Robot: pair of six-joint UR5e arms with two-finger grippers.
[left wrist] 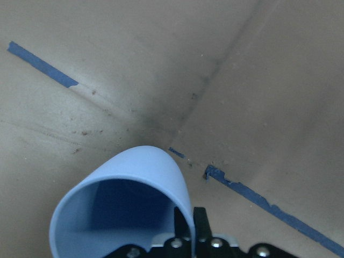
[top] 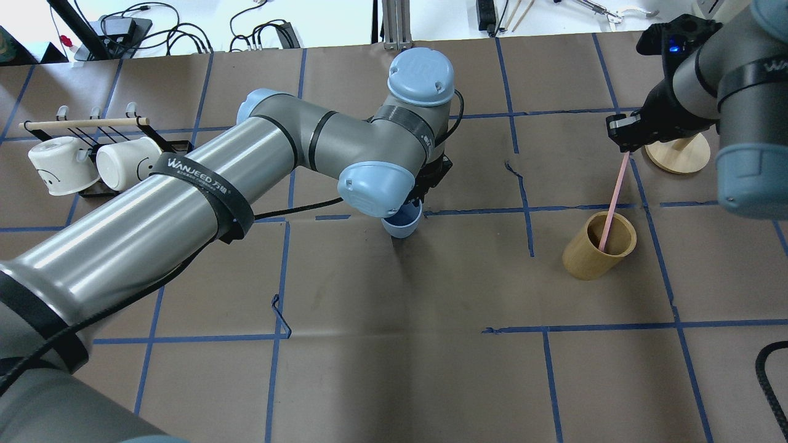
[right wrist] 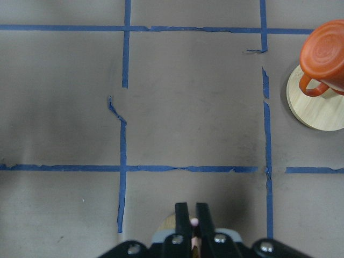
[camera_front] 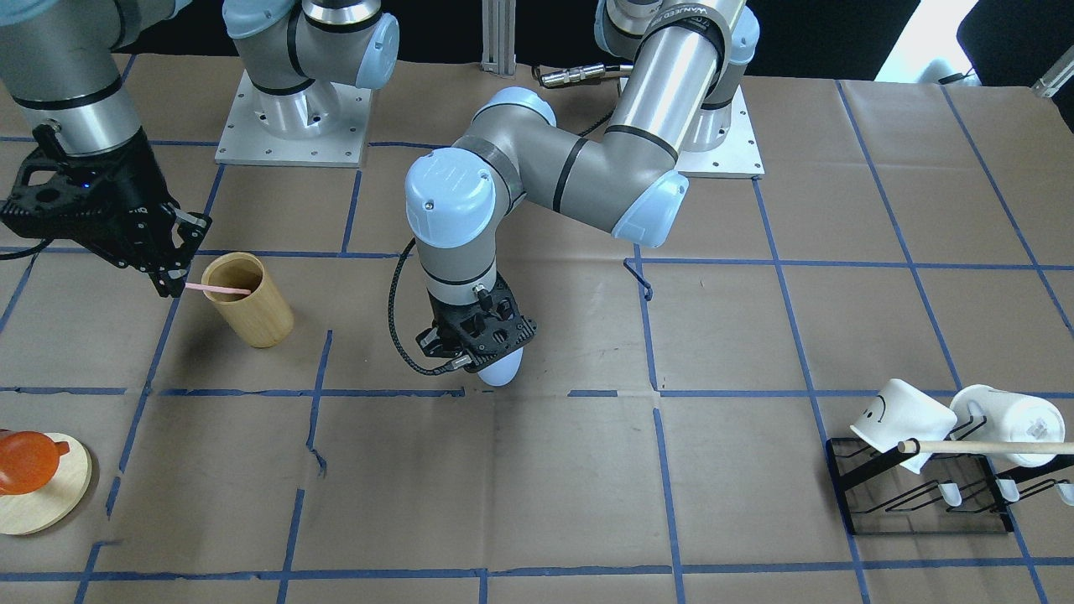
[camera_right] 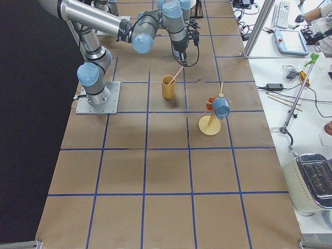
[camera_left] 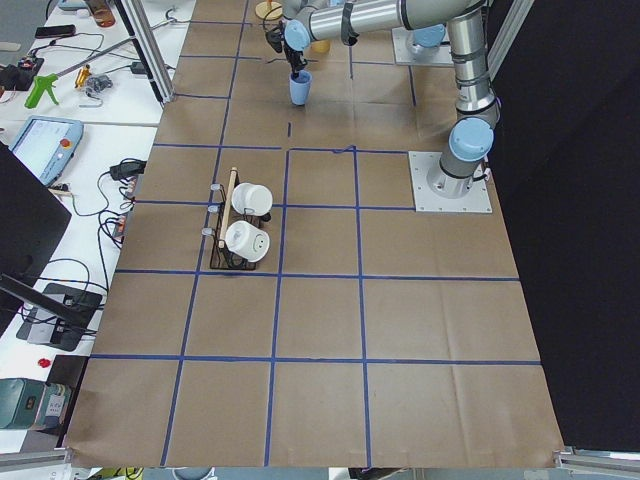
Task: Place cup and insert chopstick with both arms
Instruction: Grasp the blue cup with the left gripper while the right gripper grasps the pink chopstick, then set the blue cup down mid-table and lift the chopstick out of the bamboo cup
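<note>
My left gripper (camera_front: 482,352) is shut on the rim of the light blue cup (camera_front: 502,369), which it holds upright near the table's middle. The cup also shows in the overhead view (top: 403,223) and fills the lower left wrist view (left wrist: 123,204), one finger inside the rim and one outside. I cannot tell whether the cup touches the table. My right gripper (top: 623,144) is shut on the top end of a pale pink chopstick (top: 614,195). The stick slants down into the tan wooden cylinder (top: 598,247). In the right wrist view the stick's tip (right wrist: 193,221) sits between the shut fingers.
A black rack (camera_front: 923,495) with two white mugs and a long wooden dowel (camera_front: 982,447) stands at the robot's far left. An orange mug (camera_front: 25,460) sits on a round wooden stand (camera_front: 59,495) at the far right. Blue tape lines cross the brown paper.
</note>
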